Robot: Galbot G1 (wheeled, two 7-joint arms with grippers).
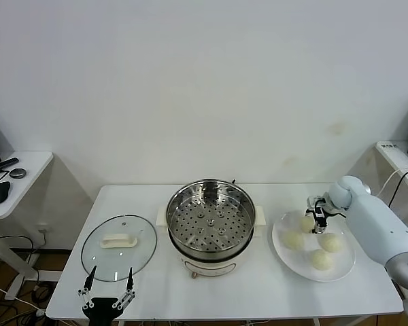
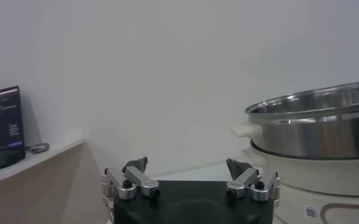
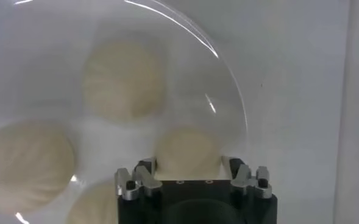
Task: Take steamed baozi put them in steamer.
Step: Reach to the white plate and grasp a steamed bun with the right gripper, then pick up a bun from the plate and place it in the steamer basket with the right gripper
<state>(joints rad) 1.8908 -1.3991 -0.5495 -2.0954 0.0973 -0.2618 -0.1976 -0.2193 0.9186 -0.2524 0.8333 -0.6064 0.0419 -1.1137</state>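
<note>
The steamer (image 1: 189, 252), a shiny steel pot with a perforated tray on a white base, stands mid-table with nothing in it; its side (image 2: 313, 128) fills the edge of the left wrist view. The steamed baozi lie on a white plate (image 1: 345, 269) to its right. My right gripper (image 1: 317, 221) is down over the plate's far side, its fingers against both sides of one baozi (image 3: 188, 149), which rests on the plate. Three other baozi (image 1: 294, 240) (image 1: 331, 242) (image 1: 320, 259) lie beside it. My left gripper (image 1: 109, 278) hangs open at the table's front left edge, holding nothing.
A round glass lid (image 1: 139, 255) with a white handle lies flat on the table left of the steamer. A side desk (image 1: 27, 166) with a mouse stands at the far left. The plate's rim (image 3: 231, 91) curves past the buns.
</note>
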